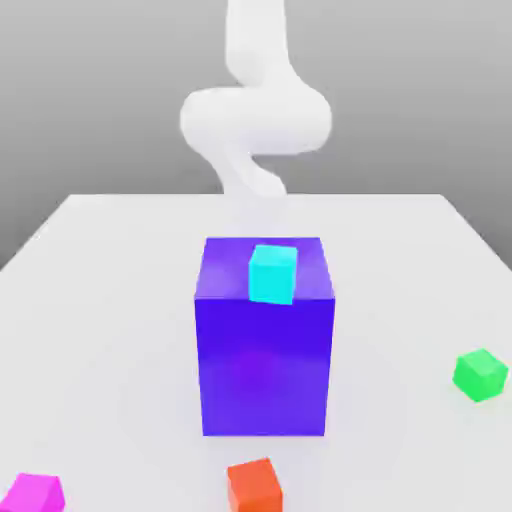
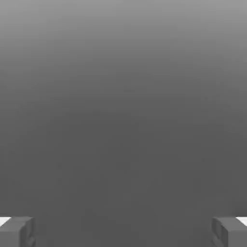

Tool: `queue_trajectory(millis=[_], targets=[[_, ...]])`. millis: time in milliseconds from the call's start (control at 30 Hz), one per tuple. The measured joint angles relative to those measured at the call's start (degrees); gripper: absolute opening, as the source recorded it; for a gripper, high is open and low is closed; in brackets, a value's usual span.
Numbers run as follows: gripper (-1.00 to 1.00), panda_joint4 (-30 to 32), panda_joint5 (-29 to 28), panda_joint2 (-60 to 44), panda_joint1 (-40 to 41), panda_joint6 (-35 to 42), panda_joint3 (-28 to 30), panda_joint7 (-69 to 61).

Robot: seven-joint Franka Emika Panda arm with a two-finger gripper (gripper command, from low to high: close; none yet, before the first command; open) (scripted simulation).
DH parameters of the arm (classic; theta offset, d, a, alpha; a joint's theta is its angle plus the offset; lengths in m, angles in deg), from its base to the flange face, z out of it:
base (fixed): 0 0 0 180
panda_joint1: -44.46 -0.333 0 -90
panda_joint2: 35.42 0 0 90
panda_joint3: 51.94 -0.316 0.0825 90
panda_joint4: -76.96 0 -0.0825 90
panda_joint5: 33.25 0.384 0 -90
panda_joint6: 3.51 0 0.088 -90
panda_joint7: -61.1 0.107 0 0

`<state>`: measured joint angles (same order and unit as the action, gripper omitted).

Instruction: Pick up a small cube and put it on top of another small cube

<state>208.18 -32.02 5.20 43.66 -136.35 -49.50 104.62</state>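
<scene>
Watching remotely, I see a small plain magenta cube point(image 1: 34, 492) at the table's point(image 1: 100, 300) near corner, a matching green cube point(image 1: 480, 374) by the opposite edge; gripper point(image 2: 123, 231) fingers point(image 2: 17, 231) spread wide, empty.

The small magenta-pink cube point(image 1: 35, 492) is plain and evenly coloured, and it sits flat on the white table point(image 1: 100, 300) at the near edge, close to the near corner on the exterior view's left, turned slightly so one vertical edge faces the camera. The small bright green cube point(image 1: 480, 374) is plain too and about the same size. It rests flat near the table's edge on the exterior view's right, well apart from the magenta one and also turned a little.
</scene>
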Motion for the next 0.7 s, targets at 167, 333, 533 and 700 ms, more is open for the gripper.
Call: queue_trajectory(millis=[167,333,533,700], targets=[[0.0,-1.13,2.87,-10.65,-1.54,-2.2,5.09,-5.01],[0.0,-2.22,6.37,-21.01,-2.48,-4.31,9.69,-10.38],[0.0,-3.58,11.25,-33.58,-1.74,-6.71,13.4,-17.3],[0.0,-4.67,14.61,-43.94,0.82,-8.81,14.85,-22.56]])
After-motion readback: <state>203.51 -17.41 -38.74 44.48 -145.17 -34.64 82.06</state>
